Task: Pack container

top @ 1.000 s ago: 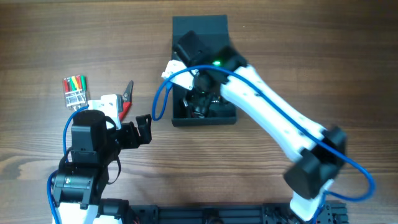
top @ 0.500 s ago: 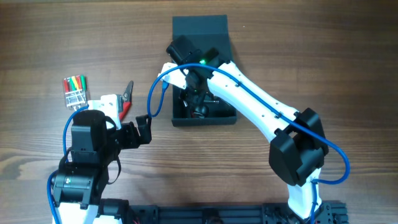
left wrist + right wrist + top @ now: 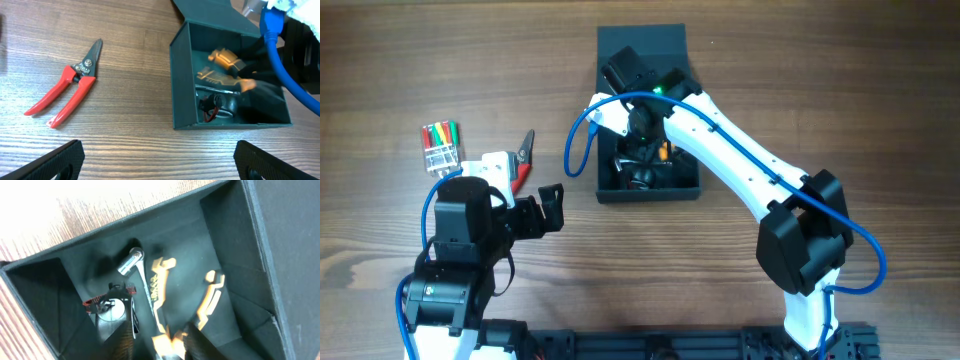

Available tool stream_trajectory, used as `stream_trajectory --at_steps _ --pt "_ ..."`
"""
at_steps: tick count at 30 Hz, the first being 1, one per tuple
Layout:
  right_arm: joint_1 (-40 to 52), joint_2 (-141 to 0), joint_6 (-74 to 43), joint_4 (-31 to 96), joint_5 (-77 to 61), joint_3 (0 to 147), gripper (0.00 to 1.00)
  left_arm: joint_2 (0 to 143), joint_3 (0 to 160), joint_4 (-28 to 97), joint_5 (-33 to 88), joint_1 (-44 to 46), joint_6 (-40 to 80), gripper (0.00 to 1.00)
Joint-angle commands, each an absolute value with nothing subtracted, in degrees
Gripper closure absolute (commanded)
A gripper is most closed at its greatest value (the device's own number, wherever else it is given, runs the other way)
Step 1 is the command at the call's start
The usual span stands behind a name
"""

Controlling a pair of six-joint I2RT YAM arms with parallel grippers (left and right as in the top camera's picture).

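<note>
Noted dark teal-grey matte box [image 3: 650, 193] directly under right end effector [image 3: 642, 152].
Opens upward, flap lid [image 3: 640, 42] toward far table [image 3: 820, 100] edge, long axis near–far; cannot tell right grip.

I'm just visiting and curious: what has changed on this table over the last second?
The right arm moved: its elbow swung in toward the container and its wrist shifted slightly above it. Whether the right pincer gripped or released anything is unclear. The left arm, open left pincer, red pliers and colourful packet stayed put.
</note>
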State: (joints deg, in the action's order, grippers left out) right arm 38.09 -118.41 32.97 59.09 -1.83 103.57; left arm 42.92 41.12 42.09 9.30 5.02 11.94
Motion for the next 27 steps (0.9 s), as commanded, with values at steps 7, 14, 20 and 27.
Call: stream_trajectory --at_steps 7,14,20,27 --pt "38.3 -118.7 31.8 59.1 -3.1 103.5 0.40 42.7 42.4 42.1 9.6 4.7 12.5 0.00" --pt "38.3 -115.6 19.7 57.9 -5.0 105.7 0.38 42.6 44.7 43.0 9.5 4.7 12.2 0.00" --pt "33.9 -104.7 3.7 56.2 -0.3 113.3 0.00 46.9 58.2 55.2 5.1 4.7 11.4 0.00" --pt "14.9 -89.2 -15.2 58.6 0.2 115.4 0.00 65.9 79.4 75.5 4.8 4.7 4.6 0.00"
